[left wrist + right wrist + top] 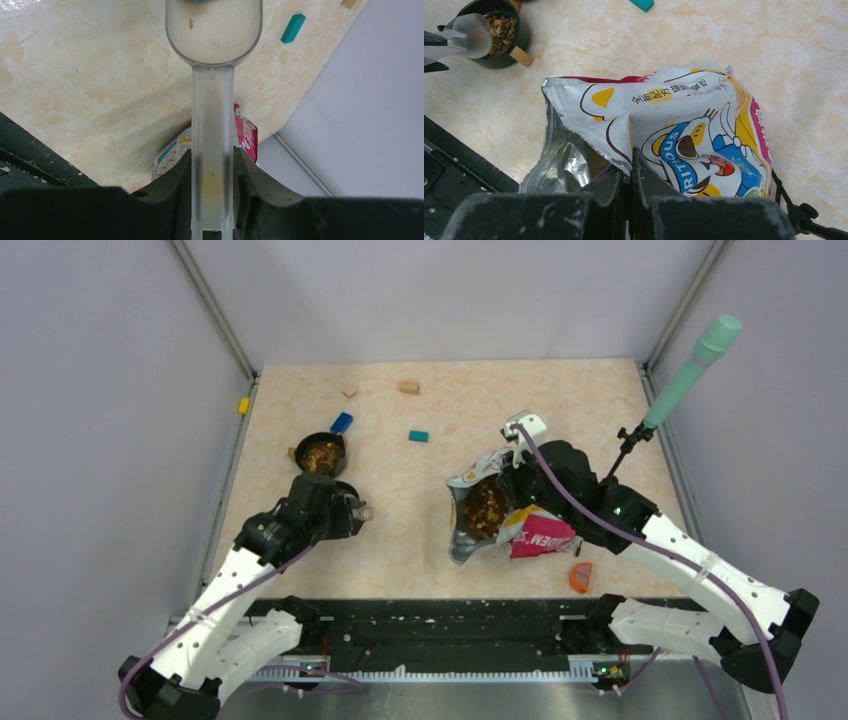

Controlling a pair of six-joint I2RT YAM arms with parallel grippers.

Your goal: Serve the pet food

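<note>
The pet food, brown kibble (pixel 486 508), shows inside the open cartoon-cat bag (pixel 505 520) lying at centre right. More kibble (pixel 321 453) fills the dark bowl (pixel 324 438) at left, also in the right wrist view (pixel 501 27). My left gripper (pixel 350 508) is shut on the handle of a clear plastic scoop (pixel 212 140), just beside the bowl. The scoop's cup (pixel 214 30) holds only a stray bit. My right gripper (pixel 630 162) is shut on the bag's torn upper edge (pixel 624 130), holding its mouth open.
A tan block (pixel 520 56) leans on the bowl. A blue block (pixel 341 422), a teal block (pixel 418 436), two tan blocks (pixel 408 386) and a yellow block (pixel 243 405) lie toward the back. An orange piece (pixel 581 577) lies near the front edge. A green microphone (pixel 690 370) stands at right.
</note>
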